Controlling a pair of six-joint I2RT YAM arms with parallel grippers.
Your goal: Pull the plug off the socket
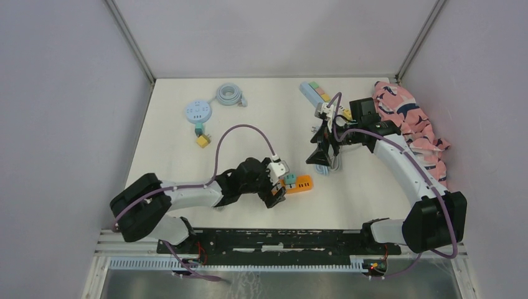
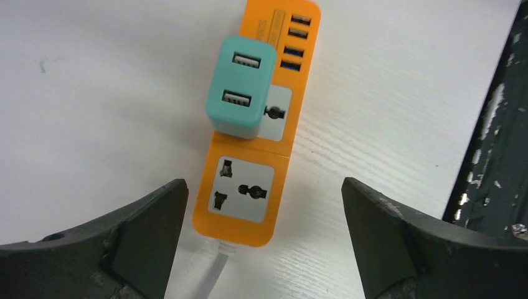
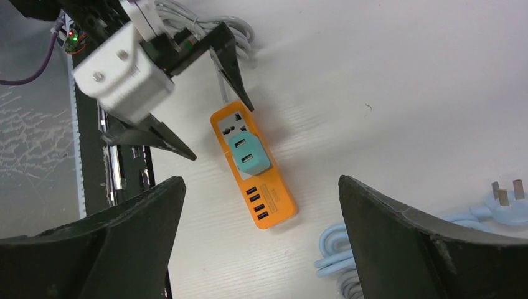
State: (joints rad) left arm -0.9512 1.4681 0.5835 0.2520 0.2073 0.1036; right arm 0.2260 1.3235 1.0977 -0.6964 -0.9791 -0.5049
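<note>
An orange power strip, the socket [image 1: 302,184], lies on the white table near the front, with a teal two-port USB plug [image 1: 289,180] seated in its middle outlet. My left gripper [image 1: 274,187] hangs open over the strip's cable end. In the left wrist view the plug [image 2: 241,86] sits beyond the fingers [image 2: 149,224], and the strip [image 2: 246,187] lies between them untouched. My right gripper [image 1: 322,156] is open and raised to the right of the strip. Its wrist view looks down on the strip [image 3: 277,202] and plug [image 3: 247,154].
A round pale-blue socket [image 1: 198,112] with a small yellow plug [image 1: 202,138] and coiled cable [image 1: 229,94] lies at the back left. A pastel strip [image 1: 315,91] and pink cloth [image 1: 411,124] are at the back right. A pale-blue cable coil [image 3: 348,249] lies beside the orange strip.
</note>
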